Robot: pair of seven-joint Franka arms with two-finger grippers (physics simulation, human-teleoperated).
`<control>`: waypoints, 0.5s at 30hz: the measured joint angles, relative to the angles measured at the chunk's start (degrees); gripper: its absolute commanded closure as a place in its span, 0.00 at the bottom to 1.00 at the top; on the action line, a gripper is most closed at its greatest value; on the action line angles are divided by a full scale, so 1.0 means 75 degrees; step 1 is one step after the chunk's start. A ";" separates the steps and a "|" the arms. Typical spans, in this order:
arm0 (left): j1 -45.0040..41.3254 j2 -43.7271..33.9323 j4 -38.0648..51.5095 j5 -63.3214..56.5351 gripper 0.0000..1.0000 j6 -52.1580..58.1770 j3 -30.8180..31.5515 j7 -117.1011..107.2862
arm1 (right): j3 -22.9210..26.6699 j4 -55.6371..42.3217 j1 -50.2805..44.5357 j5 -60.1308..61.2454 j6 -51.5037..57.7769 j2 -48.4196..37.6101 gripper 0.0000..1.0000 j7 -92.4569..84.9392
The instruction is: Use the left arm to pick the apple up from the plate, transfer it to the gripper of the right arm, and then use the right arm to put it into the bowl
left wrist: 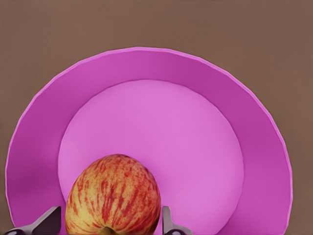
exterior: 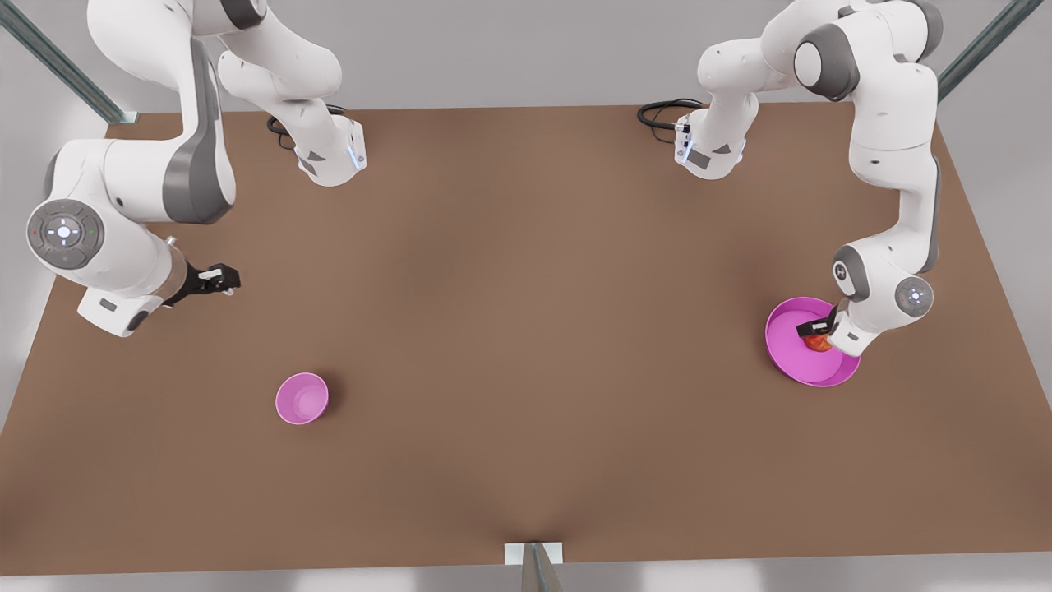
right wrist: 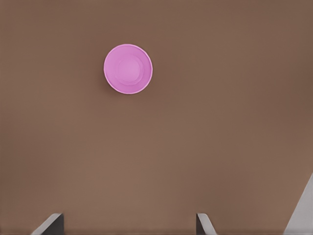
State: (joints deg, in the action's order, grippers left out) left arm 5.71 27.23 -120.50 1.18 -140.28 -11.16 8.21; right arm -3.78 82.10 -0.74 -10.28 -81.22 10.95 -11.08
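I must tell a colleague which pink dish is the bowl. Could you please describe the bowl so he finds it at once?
Start from the brown table. On the front view's left stands the bowl, alone and empty, below the right end effector, which waits open above the table. Unlike the plate on the front view's right, it is smaller and deeper, and holds no apple.

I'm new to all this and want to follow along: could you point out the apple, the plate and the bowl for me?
apple (left wrist: 113, 196): left wrist view, middle of its red-streaked skin.
plate (exterior: 785, 362): front view, the raised rim on the front view's left.
bowl (exterior: 302, 398): front view, the inside bottom.
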 measured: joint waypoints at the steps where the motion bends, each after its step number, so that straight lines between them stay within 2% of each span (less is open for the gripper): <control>1: 0.0000 0.0017 -0.0001 0.0005 0.00 -0.0024 0.0000 0.0007 | 0.0000 0.0001 0.0014 0.0002 0.0005 0.0001 0.00 -0.0006; 15: 0.0004 0.0199 -0.0009 0.0020 0.00 -0.0461 0.0014 0.0078 | 0.0000 0.0002 0.0016 0.0018 0.0030 0.0001 0.00 -0.0066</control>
State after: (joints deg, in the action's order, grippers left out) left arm 5.74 28.73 -120.57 1.33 -143.74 -11.06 8.80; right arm -3.78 82.12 -0.61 -10.14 -81.00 10.96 -11.57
